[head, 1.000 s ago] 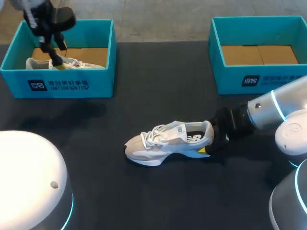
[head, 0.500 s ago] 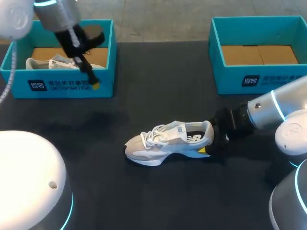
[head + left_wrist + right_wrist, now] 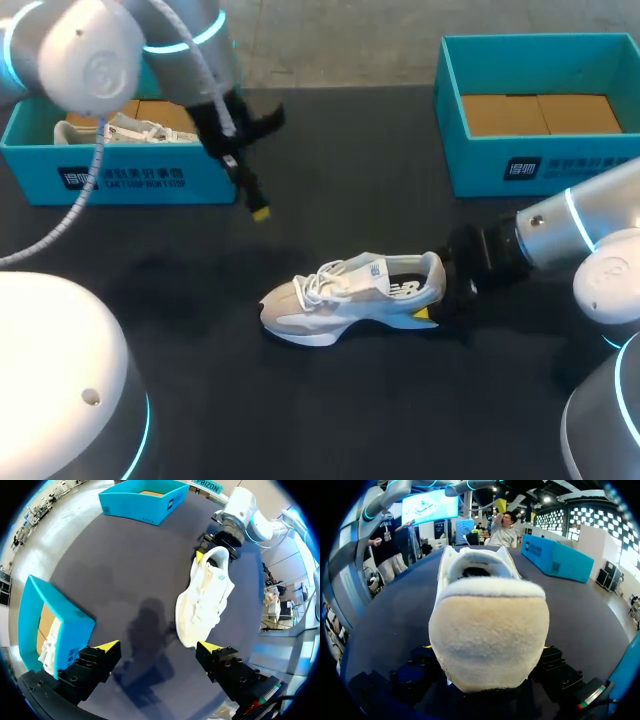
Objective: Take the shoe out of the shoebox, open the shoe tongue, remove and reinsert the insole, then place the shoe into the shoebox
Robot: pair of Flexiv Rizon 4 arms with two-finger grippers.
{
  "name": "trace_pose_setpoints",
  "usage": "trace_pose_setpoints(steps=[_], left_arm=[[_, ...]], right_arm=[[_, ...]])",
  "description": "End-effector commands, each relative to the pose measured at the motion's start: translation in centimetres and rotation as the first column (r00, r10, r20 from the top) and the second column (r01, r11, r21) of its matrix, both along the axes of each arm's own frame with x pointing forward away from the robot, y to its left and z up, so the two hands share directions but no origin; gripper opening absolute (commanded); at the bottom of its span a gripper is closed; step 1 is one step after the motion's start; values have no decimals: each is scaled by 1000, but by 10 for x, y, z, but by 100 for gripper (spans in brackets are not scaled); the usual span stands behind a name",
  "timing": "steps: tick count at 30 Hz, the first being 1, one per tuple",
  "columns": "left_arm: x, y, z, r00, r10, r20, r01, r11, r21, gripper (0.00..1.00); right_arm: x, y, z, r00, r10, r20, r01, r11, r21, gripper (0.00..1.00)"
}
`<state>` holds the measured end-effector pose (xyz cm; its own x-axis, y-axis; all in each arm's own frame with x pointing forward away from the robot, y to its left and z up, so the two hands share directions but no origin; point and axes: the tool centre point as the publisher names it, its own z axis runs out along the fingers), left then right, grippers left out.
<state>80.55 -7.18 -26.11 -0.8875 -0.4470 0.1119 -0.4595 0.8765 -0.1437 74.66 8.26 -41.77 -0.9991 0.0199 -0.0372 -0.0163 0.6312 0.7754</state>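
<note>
Since the white sneaker [image 3: 350, 298] lies upright on the surface [image 3: 330, 420], clear of the shoebox [image 3: 40, 165] at its ten o'clock, the takeout looks done. Right jaws grip its heel [image 3: 433, 272]; left jaws hang wide, empty, at its eleven o'clock. Tongue [image 3: 362, 266], insole and reboxing remain.

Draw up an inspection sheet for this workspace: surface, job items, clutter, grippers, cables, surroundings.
Surface: dark table, no spills or marks visible.
Job's things: white shoe lies on its sole mid-table. The left shoebox holds a second shoe. The right shoebox shows only its brown floor.
Clutter: nothing seen.
Grippers: the left gripper is open, above the bare table between the left shoebox and the shoe. The right gripper is closed on the shoe's heel.
Cables: a pale cable loops off the left arm, above the table.
Surroundings: a busy hall, with people and screens beyond the table.
</note>
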Motion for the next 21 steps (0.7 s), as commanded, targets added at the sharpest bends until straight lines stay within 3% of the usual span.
trace_pose_setpoints(steps=[1,11,14,21], left_arm=[[1,-26,-13,1000,-4,-13,5,1000,22,100],[2,-58,-25,998,-43,-53,44,998,33,100],[8,-70,-25,990,-129,-62,132,991,34,100],[8,-70,-25,990,-129,-62,132,991,34,100]], right_arm=[[0,2,-1,1000,-1,1,1,1000,-3,0],[0,2,-1,1000,-1,1,1,1000,-3,0],[0,2,-1,1000,-1,1,1,1000,-3,0],[0,2,-1,1000,-1,1,1,1000,-3,0]])
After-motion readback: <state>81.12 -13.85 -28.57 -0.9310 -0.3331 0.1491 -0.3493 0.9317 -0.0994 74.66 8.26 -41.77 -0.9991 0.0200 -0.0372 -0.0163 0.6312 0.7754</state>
